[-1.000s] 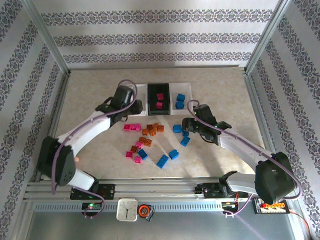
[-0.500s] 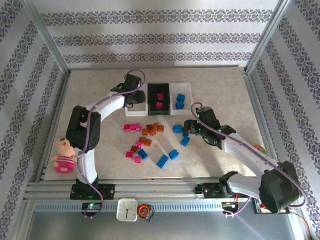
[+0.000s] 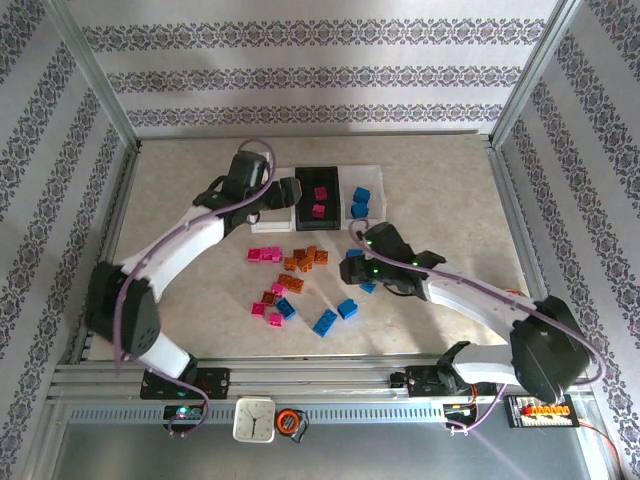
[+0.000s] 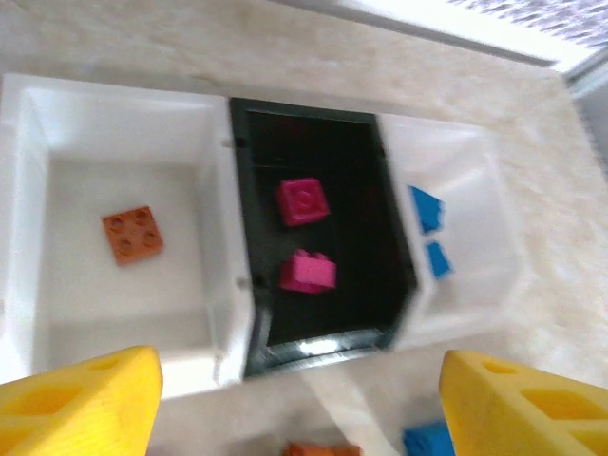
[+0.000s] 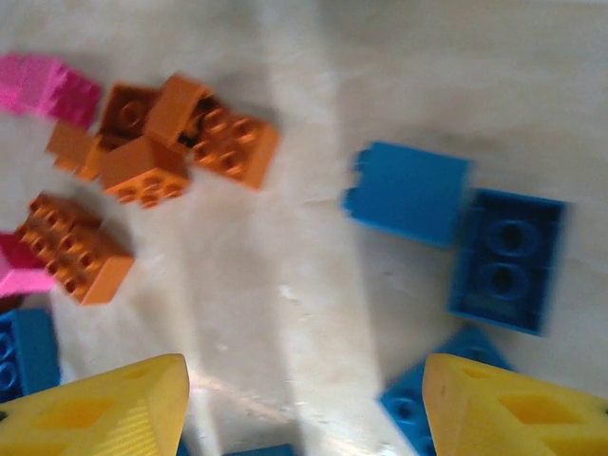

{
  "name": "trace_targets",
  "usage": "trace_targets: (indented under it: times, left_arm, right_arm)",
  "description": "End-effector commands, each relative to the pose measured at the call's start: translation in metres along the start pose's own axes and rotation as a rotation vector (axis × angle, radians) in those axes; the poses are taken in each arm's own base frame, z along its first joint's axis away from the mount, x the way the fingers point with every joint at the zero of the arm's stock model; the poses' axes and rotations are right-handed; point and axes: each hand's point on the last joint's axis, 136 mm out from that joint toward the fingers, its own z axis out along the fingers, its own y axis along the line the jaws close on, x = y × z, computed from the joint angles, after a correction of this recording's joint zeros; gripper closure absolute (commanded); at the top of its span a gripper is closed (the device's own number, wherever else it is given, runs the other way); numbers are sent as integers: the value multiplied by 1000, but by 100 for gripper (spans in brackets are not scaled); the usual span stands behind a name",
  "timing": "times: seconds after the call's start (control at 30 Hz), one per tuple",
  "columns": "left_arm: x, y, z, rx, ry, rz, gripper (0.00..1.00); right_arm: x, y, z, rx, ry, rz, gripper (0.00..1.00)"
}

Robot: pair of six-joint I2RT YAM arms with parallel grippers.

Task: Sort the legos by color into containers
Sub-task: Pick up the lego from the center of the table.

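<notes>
Three containers (image 3: 372,172) are sitting in a row at the far side of the bench (image 3: 440,190): the left white bin (image 4: 85,304) is holding one orange brick (image 4: 132,234), studs up, the black bin (image 4: 366,237) two pink bricks (image 4: 303,201), the right white bin (image 4: 470,161) two blue bricks (image 4: 426,208). Nearer, loose legos (image 3: 347,308) are lying scattered: pink ones (image 3: 264,254) left, orange ones (image 3: 305,258) centre, blue ones (image 3: 325,322) right and nearest.

Fixtures at the workcell's near edge.
A white square clock (image 3: 254,420) stands on a slotted strip (image 3: 380,413); a tape measure (image 3: 291,421) lies just right of it, an orange terminal block (image 3: 545,411) far right, the beige tabletop (image 3: 440,190) beyond.
</notes>
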Motion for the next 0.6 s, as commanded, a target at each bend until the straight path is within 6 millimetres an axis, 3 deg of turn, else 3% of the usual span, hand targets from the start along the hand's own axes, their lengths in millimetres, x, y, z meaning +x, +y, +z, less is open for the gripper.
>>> trace_targets:
  times: [0.0,0.17,0.37,0.57]
  left_arm:
    - [33,3,-17,46,28,-37,21]
    - [79,31,-56,18,37,-69,0]
    - [115,62,-94,-29,5,-100,0]
    - [128,81,-115,-67,-42,-119,0]
  right_arm:
    - [-7,51,11,-137,21,-154,35]
    - [14,88,43,-197,153,-304,37]
    - [25,101,73,-188,246,-381,37]
    - [21,98,92,-137,264,-421,37]
